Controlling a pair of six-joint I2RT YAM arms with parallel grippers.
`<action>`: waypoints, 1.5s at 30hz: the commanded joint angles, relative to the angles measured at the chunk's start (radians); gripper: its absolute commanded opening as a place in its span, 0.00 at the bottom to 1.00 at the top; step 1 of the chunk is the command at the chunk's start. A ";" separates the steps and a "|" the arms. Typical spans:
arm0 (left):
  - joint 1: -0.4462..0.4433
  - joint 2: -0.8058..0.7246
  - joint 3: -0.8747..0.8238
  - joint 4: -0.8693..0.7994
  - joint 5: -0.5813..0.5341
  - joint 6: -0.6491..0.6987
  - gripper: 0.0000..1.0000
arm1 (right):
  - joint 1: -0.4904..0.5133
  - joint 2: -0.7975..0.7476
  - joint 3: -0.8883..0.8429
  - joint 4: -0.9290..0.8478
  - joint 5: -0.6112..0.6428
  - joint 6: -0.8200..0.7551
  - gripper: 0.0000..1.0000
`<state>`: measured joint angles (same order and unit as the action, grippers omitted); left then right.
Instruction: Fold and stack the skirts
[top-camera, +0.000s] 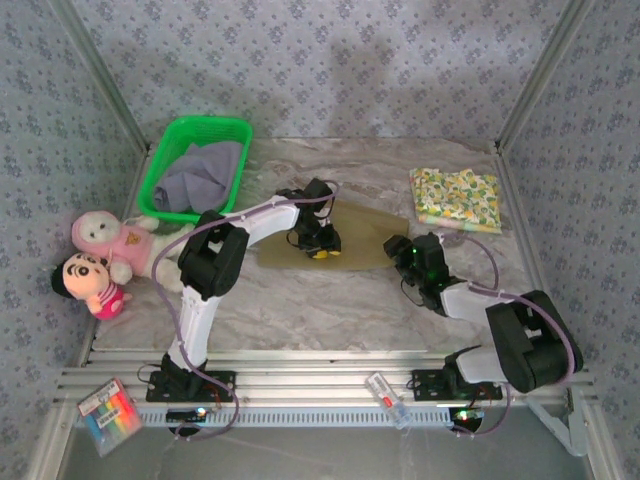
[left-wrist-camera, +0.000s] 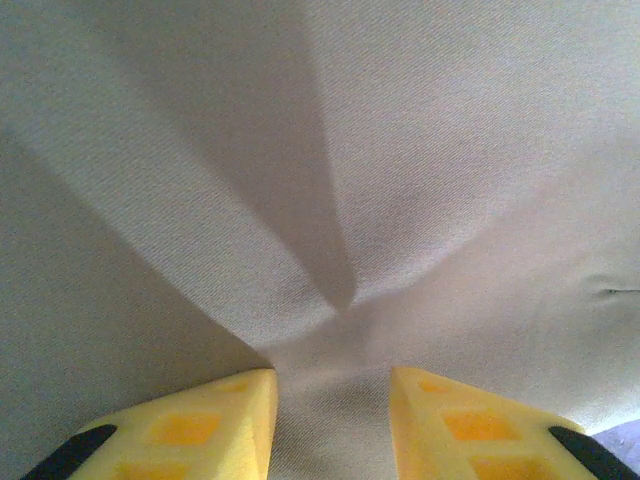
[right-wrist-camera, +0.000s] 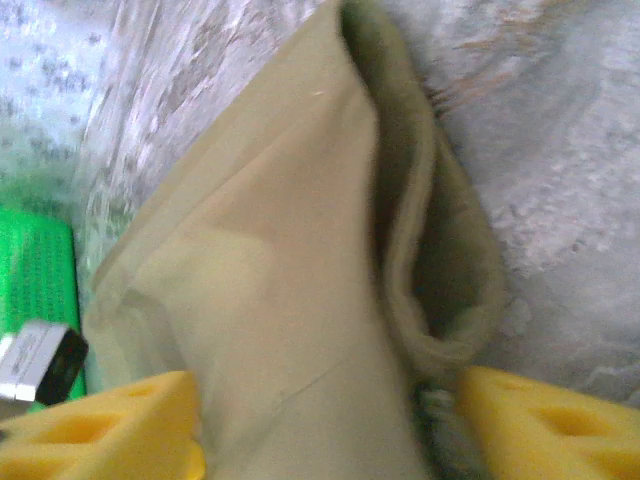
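An olive-khaki skirt (top-camera: 365, 235) lies spread on the marble table between my two arms. My left gripper (top-camera: 320, 250) presses on its left part. In the left wrist view its yellow fingers (left-wrist-camera: 225, 420) stand apart on the cloth (left-wrist-camera: 330, 200), and creases run out from between them (left-wrist-camera: 332, 385). At the skirt's right edge sits my right gripper (top-camera: 405, 250), its jaws apart astride the folded-over edge (right-wrist-camera: 300, 300), a yellow finger (right-wrist-camera: 530, 420) on each side. A yellow-green floral skirt (top-camera: 457, 198) lies folded at the back right. A lavender-grey skirt (top-camera: 200, 172) lies crumpled in the basket.
The green plastic basket (top-camera: 200, 122) stands at the back left. Two plush dolls (top-camera: 105, 240) (top-camera: 88, 280) lie at the left edge beside the left arm. A pack of markers (top-camera: 108, 415) rests on the front rail. Bare marble shows in front of the olive skirt (top-camera: 320, 300).
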<state>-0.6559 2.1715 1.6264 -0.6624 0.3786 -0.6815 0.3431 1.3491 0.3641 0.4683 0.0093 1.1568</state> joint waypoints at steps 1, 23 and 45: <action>0.006 -0.040 0.044 -0.065 -0.016 0.012 0.39 | 0.010 0.031 -0.038 0.032 0.076 0.045 0.46; 0.053 0.412 0.710 -0.131 -0.104 0.070 0.03 | -0.007 0.141 -0.033 0.099 -0.035 0.001 0.00; 0.183 -0.035 0.406 -0.185 -0.231 0.122 0.31 | -0.102 0.009 0.078 -0.144 -0.170 -0.335 0.00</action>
<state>-0.5076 2.2768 2.1708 -0.8619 0.1989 -0.5758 0.2436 1.3960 0.3794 0.4229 -0.1543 0.9508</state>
